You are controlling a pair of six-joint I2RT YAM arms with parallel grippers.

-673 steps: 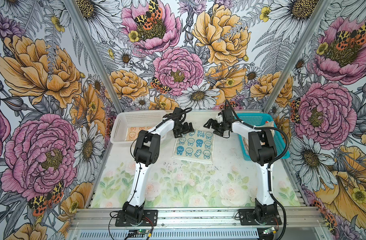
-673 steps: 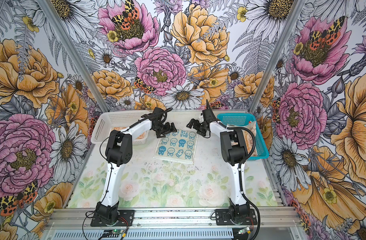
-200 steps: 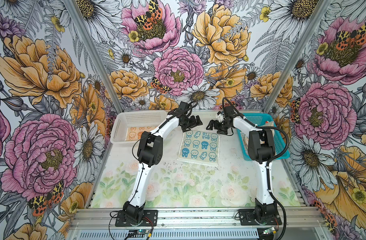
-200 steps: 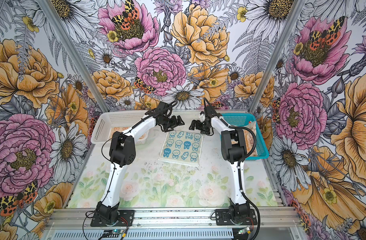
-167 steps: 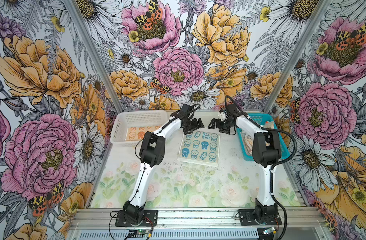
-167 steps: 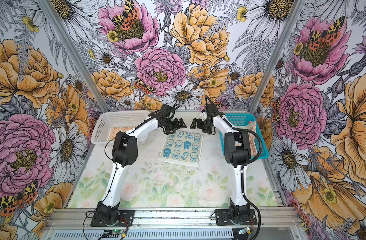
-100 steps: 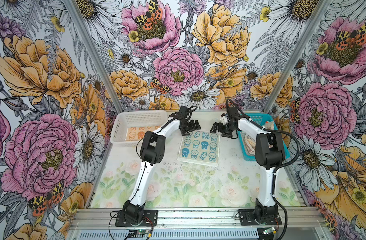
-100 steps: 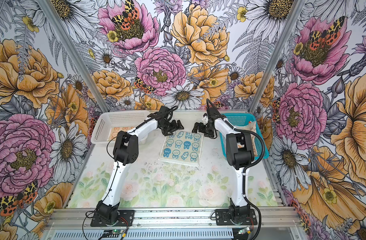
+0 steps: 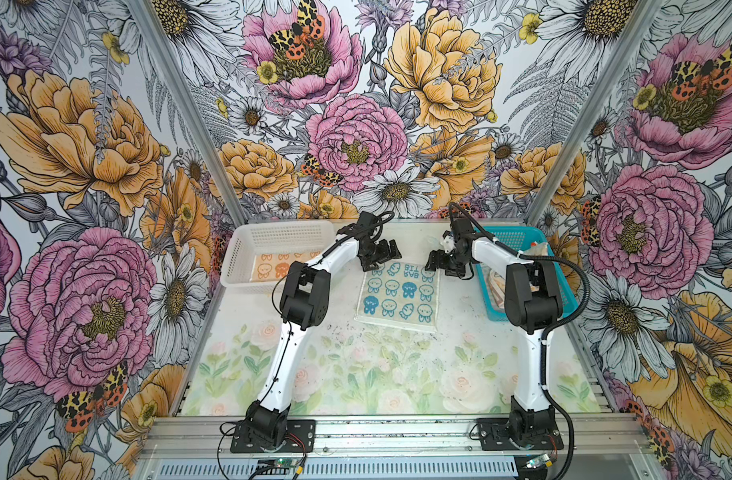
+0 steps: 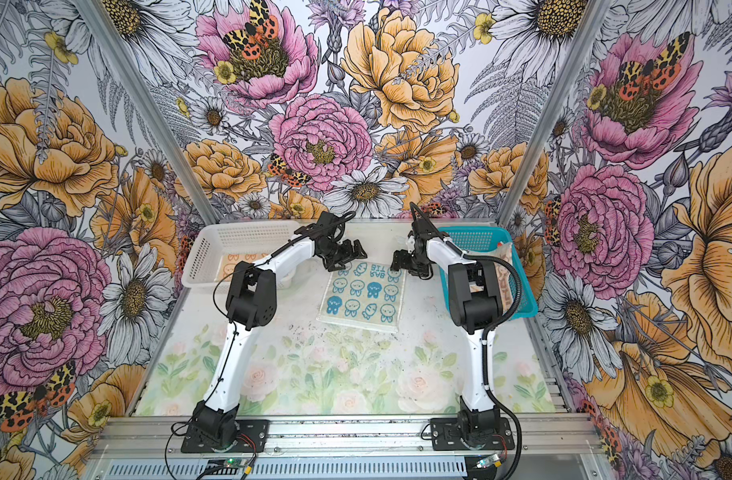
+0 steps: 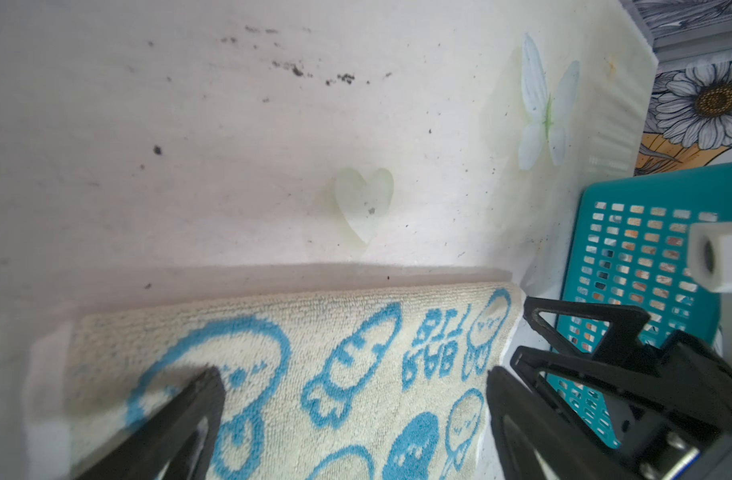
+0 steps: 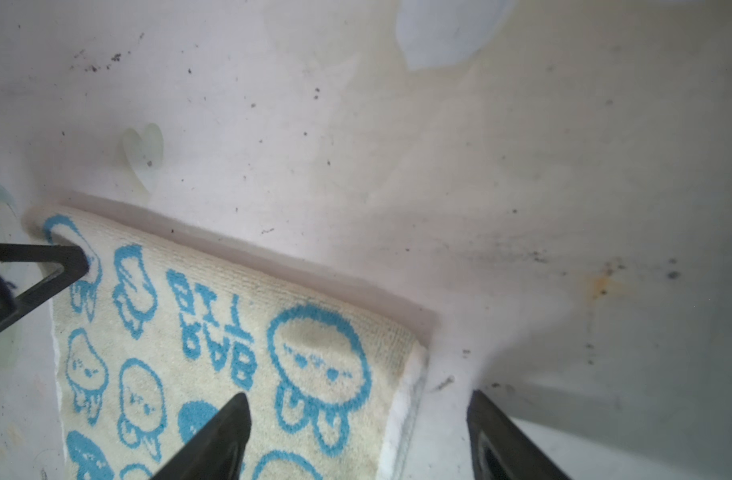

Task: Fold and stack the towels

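Roughly, towel heading: the cream-and-blue towel point(image 9: 397, 293) lies flat and slightly turned, so its near edge slopes down toward the right in both top views. It looks close to square, so no long axis can be told.
Print: a small block of blue letters sits among the bunnies at the far edge, with rows of bunny faces on the nearer part.
Edges: in both wrist views the far edge is rounded like a fold and has no white border. A white border shows along the side edges.
Towel place: far middle of the counter point(image 9: 356, 374), between the two baskets and touching neither.
White basket point(image 9: 248, 253): far left, with one orange-printed towel point(image 9: 272, 269) lying flat on its floor.
Teal basket point(image 9: 518, 239): far right, holding peach towels point(image 10: 503, 270) partly hidden behind the right arm. How many cannot be told.
Left gripper point(image 9: 378, 259): jaws spread wide at the cream-and-blue towel's far left corner, holding nothing. In the right wrist view one fingertip point(image 12: 75, 262) sits at that corner's bunny, but whether it presses the cloth cannot be told.
Right gripper point(image 12: 358, 397): jaws well apart and straddling the far right corner. One finger point(image 12: 227, 428) hangs over the print and the other over bare counter beyond the white border, with nothing clamped between them.
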